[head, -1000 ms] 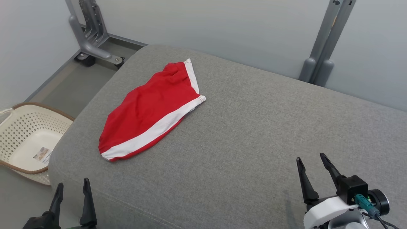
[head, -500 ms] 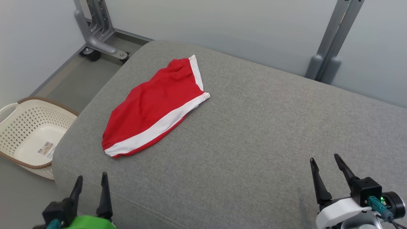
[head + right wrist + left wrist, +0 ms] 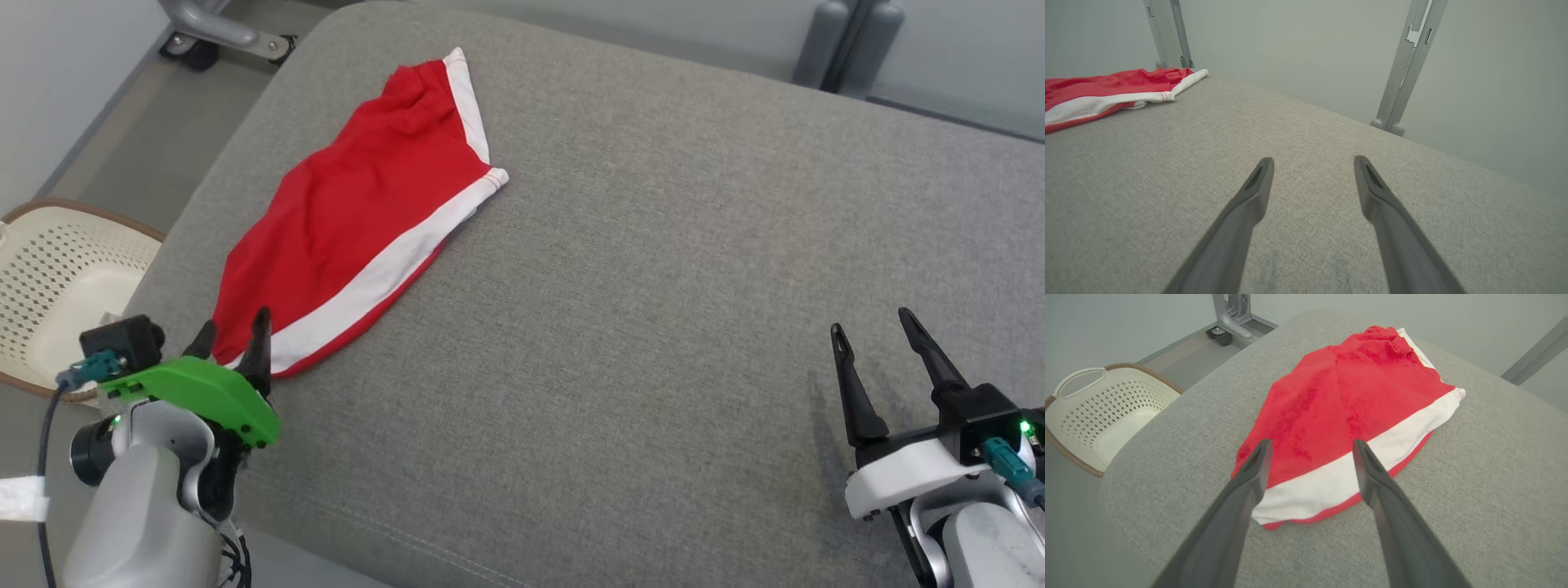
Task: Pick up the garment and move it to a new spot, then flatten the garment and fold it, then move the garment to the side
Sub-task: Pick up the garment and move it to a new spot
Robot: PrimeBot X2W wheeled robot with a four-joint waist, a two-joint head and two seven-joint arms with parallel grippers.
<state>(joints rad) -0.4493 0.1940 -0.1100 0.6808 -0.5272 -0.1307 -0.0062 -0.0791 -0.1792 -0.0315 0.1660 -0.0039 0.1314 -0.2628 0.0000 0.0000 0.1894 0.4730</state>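
On the cushion's (image 3: 653, 245) near left, the spread left claw (image 3: 233, 320) fronts the garment's (image 3: 351, 204) near end; the garment runs away far-right; the spread right claw (image 3: 870, 320) is well apart.

looks like a bare test room: blank pale walls (image 3: 1290, 49) across the top, a castered metal frame (image 3: 208, 16) upper left, a laundry basket (image 3: 82, 214) at left.

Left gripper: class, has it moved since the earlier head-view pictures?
Yes. Judged against the garment, which lies unmoved on the cushion, the left gripper has advanced from the cushion's front edge to the garment's near hem.
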